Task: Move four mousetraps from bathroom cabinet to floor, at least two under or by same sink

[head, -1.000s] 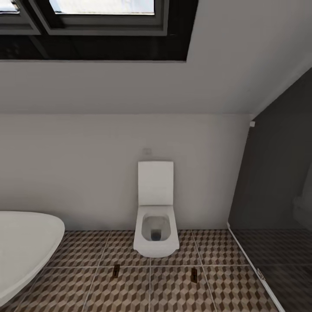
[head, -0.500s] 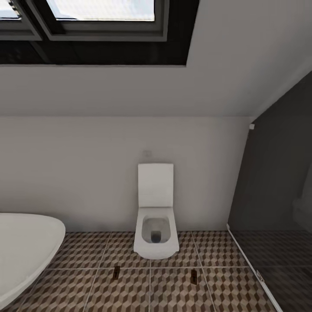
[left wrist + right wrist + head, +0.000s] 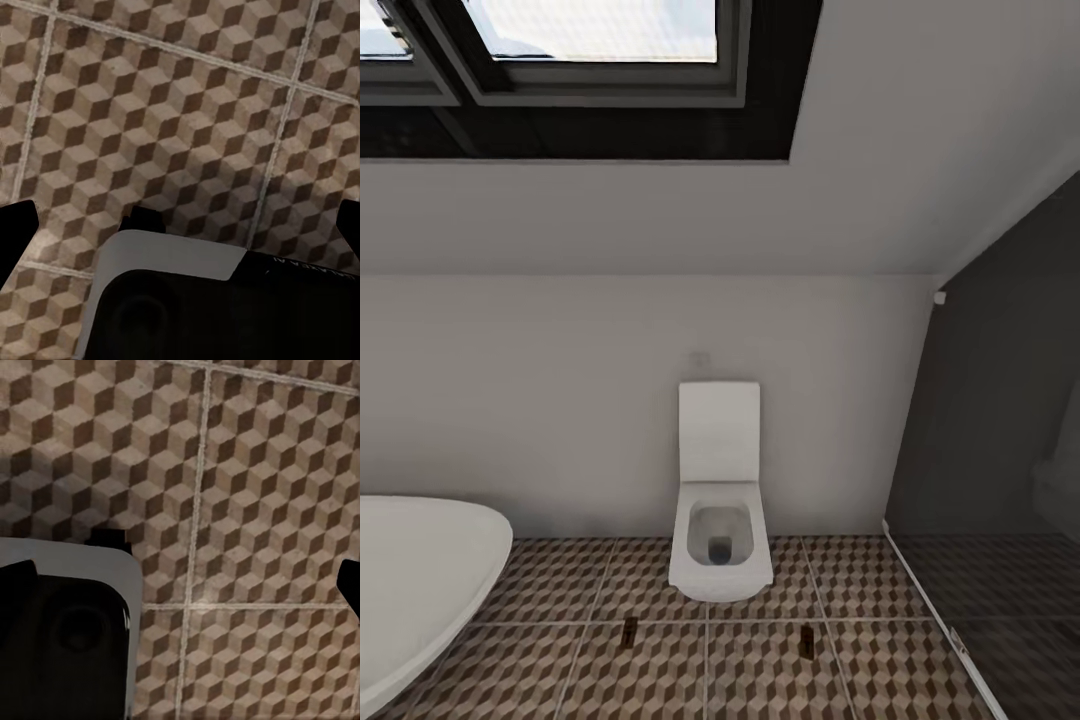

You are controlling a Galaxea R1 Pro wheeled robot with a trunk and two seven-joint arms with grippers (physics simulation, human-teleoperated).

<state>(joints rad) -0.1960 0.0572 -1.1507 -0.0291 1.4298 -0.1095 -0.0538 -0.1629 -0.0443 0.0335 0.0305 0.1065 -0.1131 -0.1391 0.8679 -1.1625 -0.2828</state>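
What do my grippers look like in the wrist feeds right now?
The left gripper and the right gripper each appear as two plain black fingertips at the picture's edges, blunt-ended, with no cables visible.
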